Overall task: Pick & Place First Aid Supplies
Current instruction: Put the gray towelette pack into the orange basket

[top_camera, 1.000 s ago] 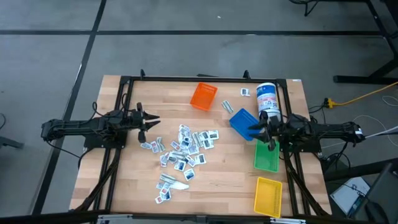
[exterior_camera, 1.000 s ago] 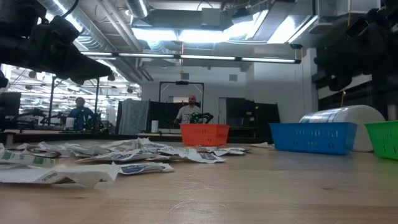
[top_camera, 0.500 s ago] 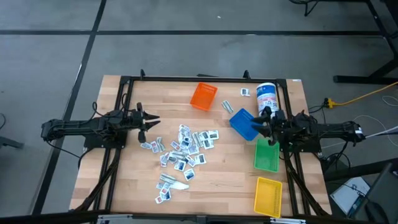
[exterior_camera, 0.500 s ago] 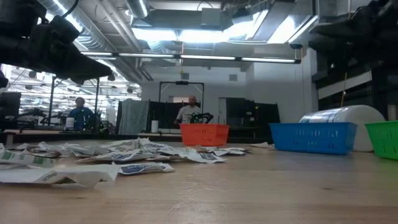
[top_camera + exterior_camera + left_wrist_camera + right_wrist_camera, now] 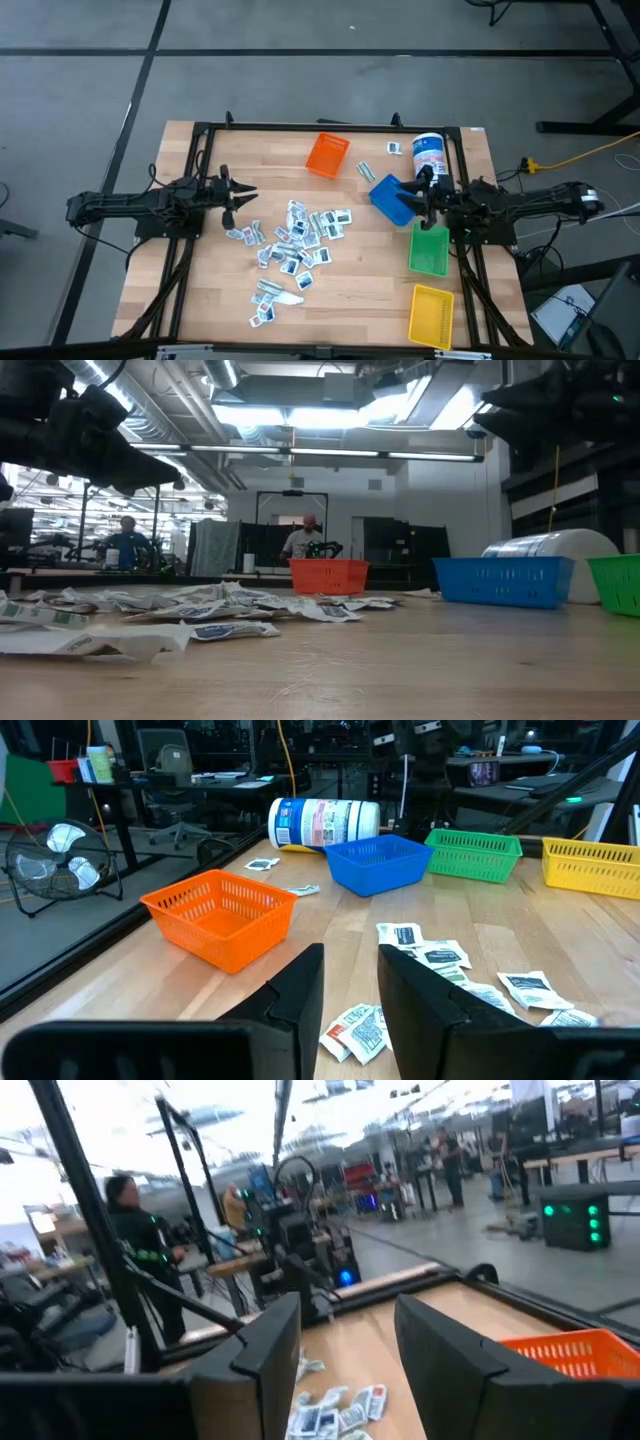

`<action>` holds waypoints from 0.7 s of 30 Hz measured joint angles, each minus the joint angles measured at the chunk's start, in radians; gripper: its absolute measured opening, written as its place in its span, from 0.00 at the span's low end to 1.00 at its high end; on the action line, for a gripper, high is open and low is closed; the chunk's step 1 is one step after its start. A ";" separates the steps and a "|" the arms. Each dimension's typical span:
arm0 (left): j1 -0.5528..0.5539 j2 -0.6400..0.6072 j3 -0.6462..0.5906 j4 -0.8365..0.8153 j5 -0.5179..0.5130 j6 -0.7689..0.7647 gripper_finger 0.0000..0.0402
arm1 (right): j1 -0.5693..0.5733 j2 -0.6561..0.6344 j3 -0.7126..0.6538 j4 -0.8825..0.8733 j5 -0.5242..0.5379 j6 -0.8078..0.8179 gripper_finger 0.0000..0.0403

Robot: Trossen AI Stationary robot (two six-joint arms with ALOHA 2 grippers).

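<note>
Flat crinkled paper packets (image 5: 300, 245) on grained wood table (image 5: 350, 290); both jaws empty, parted

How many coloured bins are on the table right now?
4: orange bin at the far middle, blue bin under the right gripper, green bin nearer, yellow bin nearest. None hidden.
</note>
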 joint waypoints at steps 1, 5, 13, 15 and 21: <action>0.000 0.000 0.000 0.000 0.000 0.000 0.23 | 0.004 0.042 0.028 0.001 0.000 -0.011 0.41; 0.000 0.000 0.000 0.000 0.000 0.000 0.23 | 0.032 0.214 0.147 0.003 -0.001 -0.088 0.41; 0.000 0.000 0.000 0.000 0.000 0.000 0.23 | 0.069 0.536 0.388 -0.020 -0.001 -0.195 0.41; 0.000 0.000 0.000 0.000 0.000 0.000 0.23 | 0.075 0.612 0.448 -0.039 -0.001 -0.204 0.41; 0.000 0.000 0.000 0.000 0.000 0.000 0.23 | 0.092 0.808 0.627 -0.163 -0.001 -0.255 0.41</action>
